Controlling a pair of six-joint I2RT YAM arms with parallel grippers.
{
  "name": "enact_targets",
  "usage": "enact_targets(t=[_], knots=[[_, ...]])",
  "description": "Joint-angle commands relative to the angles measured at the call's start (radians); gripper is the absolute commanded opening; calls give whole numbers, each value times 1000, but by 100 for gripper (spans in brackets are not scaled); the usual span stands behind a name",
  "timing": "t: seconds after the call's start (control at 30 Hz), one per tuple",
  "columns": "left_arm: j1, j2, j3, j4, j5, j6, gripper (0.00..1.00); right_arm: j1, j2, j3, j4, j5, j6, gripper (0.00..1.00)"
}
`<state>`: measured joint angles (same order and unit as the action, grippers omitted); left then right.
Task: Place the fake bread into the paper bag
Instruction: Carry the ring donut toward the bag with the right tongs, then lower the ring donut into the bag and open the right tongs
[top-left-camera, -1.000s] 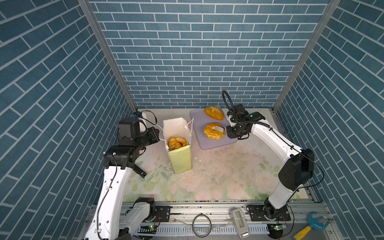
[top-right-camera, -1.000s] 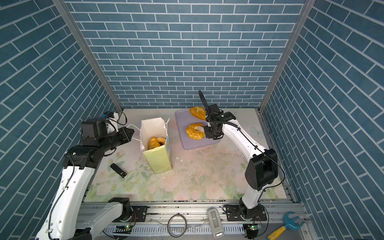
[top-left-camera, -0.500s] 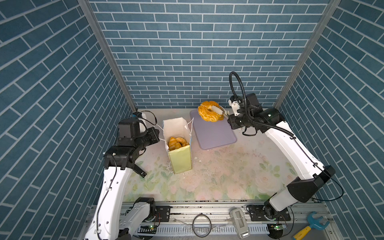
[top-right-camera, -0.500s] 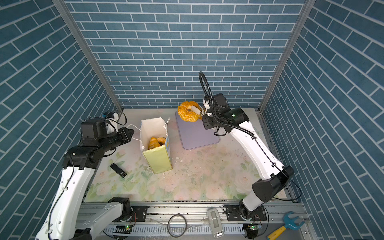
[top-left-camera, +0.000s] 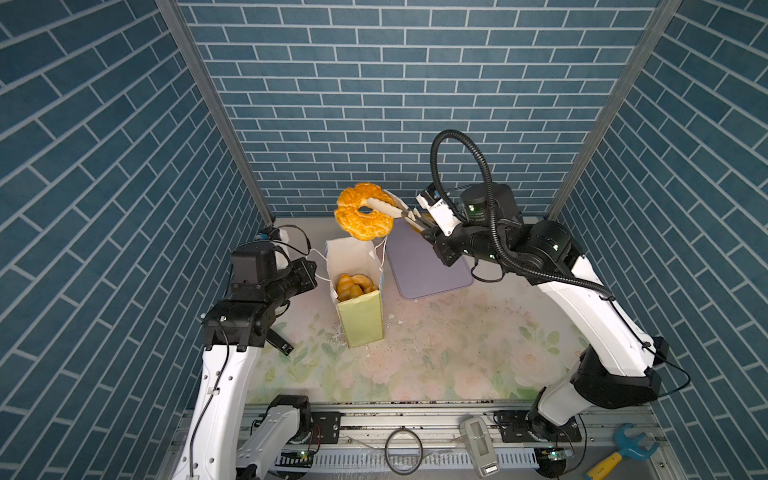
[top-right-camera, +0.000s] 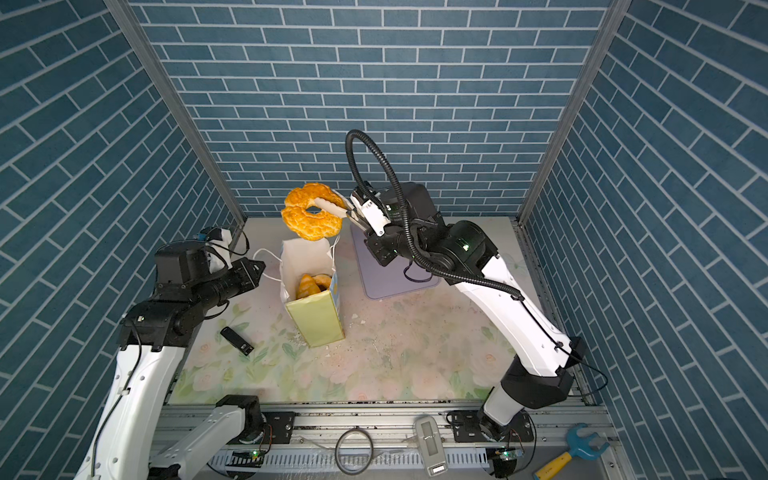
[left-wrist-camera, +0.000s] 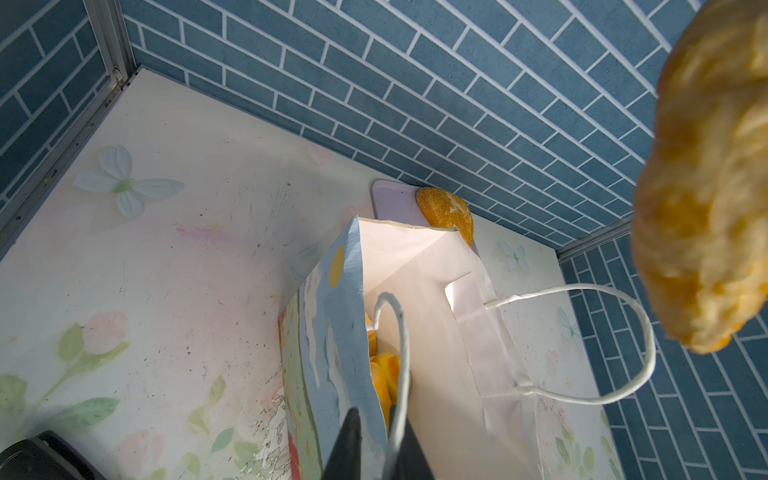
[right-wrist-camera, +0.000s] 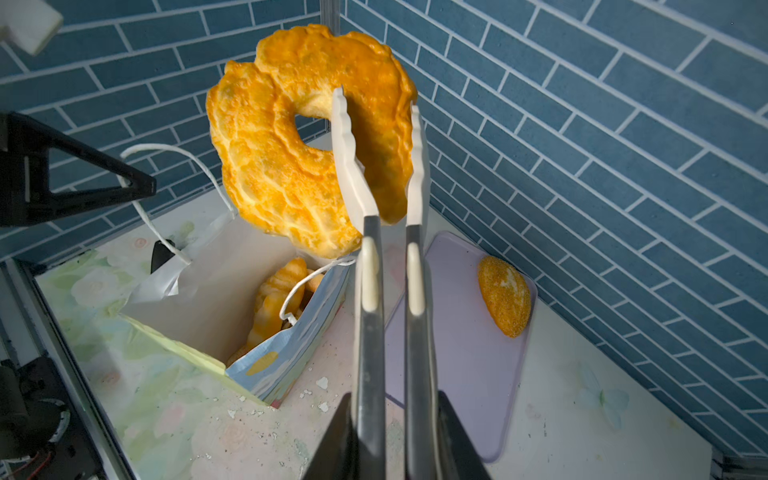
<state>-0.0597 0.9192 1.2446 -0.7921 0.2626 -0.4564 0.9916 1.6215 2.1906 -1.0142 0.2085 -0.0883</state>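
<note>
Right gripper (right-wrist-camera: 390, 440) squeezes tongs (right-wrist-camera: 371, 266) closed on 1 ring bun (top-left-camera: 363, 212) above the paper bag (top-left-camera: 360, 320); left gripper (left-wrist-camera: 380, 451) pinches its cord handle (left-wrist-camera: 401, 353).

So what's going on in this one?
The right hand grips a pair of tongs, which clamp a ring-shaped bun in the air over the open paper bag. The left hand pinches one cord handle, apparently to steady the bag. Several pastries already lie inside, and one oval loaf is left on the lavender tray.
</note>
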Motion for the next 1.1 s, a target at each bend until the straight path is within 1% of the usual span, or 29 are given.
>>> enact_targets(t=[0.0, 0.13, 0.3, 0.47, 0.53, 0.73, 0.87, 0.93, 1.07], knots=[[-5, -13, -16, -10, -10, -1, 16, 74, 40, 45, -4, 120, -119, 19], [-5, -17, -19, -12, -8, -4, 16, 136, 82, 60, -36, 217, -171, 19], [-5, -18, -20, -14, -7, -4, 16, 175, 116, 59, -49, 309, -222, 21], [-5, -20, -19, -15, -6, -4, 16, 188, 125, 49, -50, 342, -245, 23], [-5, -17, -19, -13, -5, -3, 16, 193, 124, 47, -50, 355, -251, 26], [-5, -9, -12, -10, -2, -1, 16, 205, 105, 39, -32, 390, -259, 27], [-5, 6, -2, -3, 15, -1, 21, 218, 76, 37, -1, 369, -257, 27], [-5, 13, 1, 6, 28, -3, 28, 225, 71, 37, 7, 367, -258, 27], [-6, 18, 9, 16, 28, 1, 38, 233, 69, 45, 17, 386, -259, 27]])
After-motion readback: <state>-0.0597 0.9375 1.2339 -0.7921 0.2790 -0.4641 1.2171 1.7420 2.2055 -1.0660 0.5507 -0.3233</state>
